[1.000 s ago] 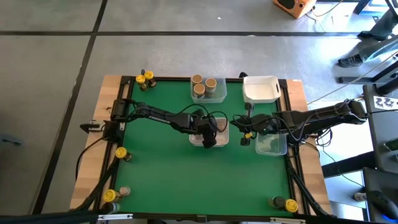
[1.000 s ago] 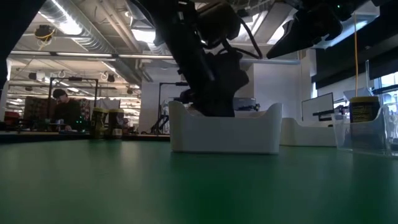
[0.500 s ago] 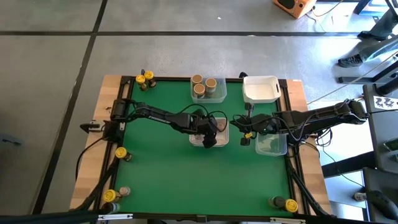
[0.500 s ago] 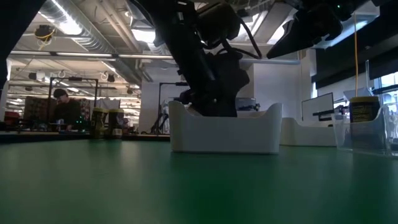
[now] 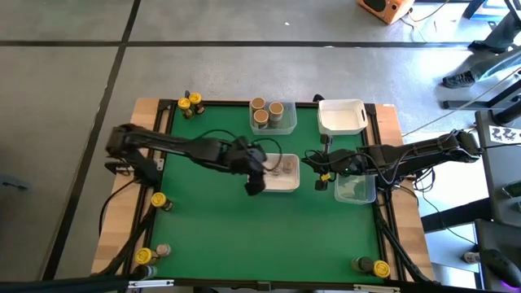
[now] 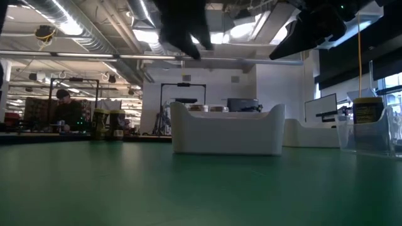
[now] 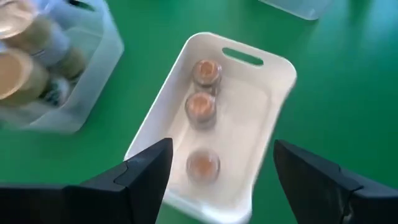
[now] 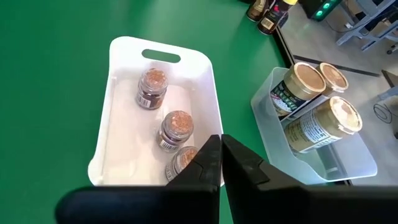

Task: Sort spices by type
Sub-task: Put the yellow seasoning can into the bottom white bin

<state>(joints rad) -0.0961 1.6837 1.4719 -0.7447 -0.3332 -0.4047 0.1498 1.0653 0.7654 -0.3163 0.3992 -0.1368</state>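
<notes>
Left gripper point(image 7: 214, 180) jaws released, empty, above white tray point(image 7: 273, 68); right gripper point(image 8: 221, 163) clenched, empty. Risk: low sweep topples three jars point(image 7: 203, 107).

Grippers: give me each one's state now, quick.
Left gripper: open, empty, above the white tray.
Right gripper: shut, holding nothing.

— What is lying under the left gripper point(image 7: 214, 177)?
— A white tray point(image 7: 273, 93) is sitting on the green mat point(image 7: 348, 93), holding three small jars point(image 7: 203, 109) in a row. The fingers are standing wide apart, gripping nothing.
— Anything beside it?
— A clear tray point(image 7: 93, 68) is holding tan-lidded jars point(image 7: 18, 68).
</notes>
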